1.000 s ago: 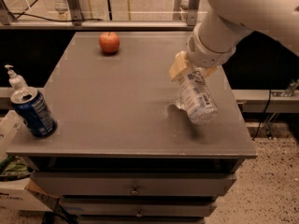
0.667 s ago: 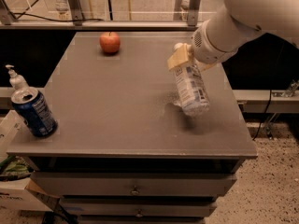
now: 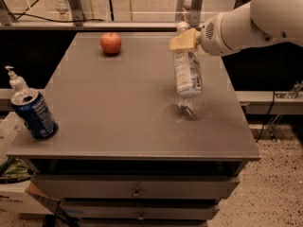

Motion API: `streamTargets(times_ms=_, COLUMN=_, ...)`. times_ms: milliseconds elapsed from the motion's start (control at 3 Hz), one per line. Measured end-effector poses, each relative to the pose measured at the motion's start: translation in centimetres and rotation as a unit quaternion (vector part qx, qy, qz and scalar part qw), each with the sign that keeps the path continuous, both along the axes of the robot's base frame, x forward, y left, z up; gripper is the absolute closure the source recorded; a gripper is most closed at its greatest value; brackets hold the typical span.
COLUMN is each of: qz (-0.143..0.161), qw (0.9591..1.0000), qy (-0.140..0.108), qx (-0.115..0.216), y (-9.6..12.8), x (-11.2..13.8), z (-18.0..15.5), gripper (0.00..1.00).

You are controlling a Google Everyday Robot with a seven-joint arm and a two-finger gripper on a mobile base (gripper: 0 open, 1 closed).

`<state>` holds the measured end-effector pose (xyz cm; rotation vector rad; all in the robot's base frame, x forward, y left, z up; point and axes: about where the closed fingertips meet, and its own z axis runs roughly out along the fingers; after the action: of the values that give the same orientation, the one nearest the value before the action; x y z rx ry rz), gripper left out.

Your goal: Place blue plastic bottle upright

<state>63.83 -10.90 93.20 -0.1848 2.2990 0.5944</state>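
Single camera view, looking down on a grey desk [image 3: 118, 126] with drawers [image 3: 136, 187] beneath its top.

The white arm [image 3: 246, 22] enters from the upper right and ends in the claw [image 3: 184, 40], which sits above the right-rear part of the desk. The claw's tan fingers [image 3: 182, 39] are clamped on the upper end of the blue plastic bottle [image 3: 188, 72]. The bottle hangs below the claw, close to upright with a slight tilt, top end up. Its clear body and pale blue-and-white label face the camera, and its neck is largely covered by the fingers. The bottle's base appears to be just clear of the desk, with a dark shadow on the surface directly below and in front of it; actual contact cannot be ruled out from this view.

A red apple [image 3: 111, 43] rests near the rear edge of the desk, left of the claw and well apart from the bottle. A dark blue drink can [image 3: 34, 113] stands, leaning a little, at the front-left corner. A small white pump-top bottle [image 3: 15, 79] is just behind the can at the desk's left edge. The can and the pump-top bottle are both well apart from the claw.
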Motion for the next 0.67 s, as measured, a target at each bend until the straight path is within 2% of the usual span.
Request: streamTargets(times_ms=667, qz=0.024, qw=0.9985, qy=-0.048, qx=0.004, y=0.64, x=-0.36, z=1.13, gripper=1.00)
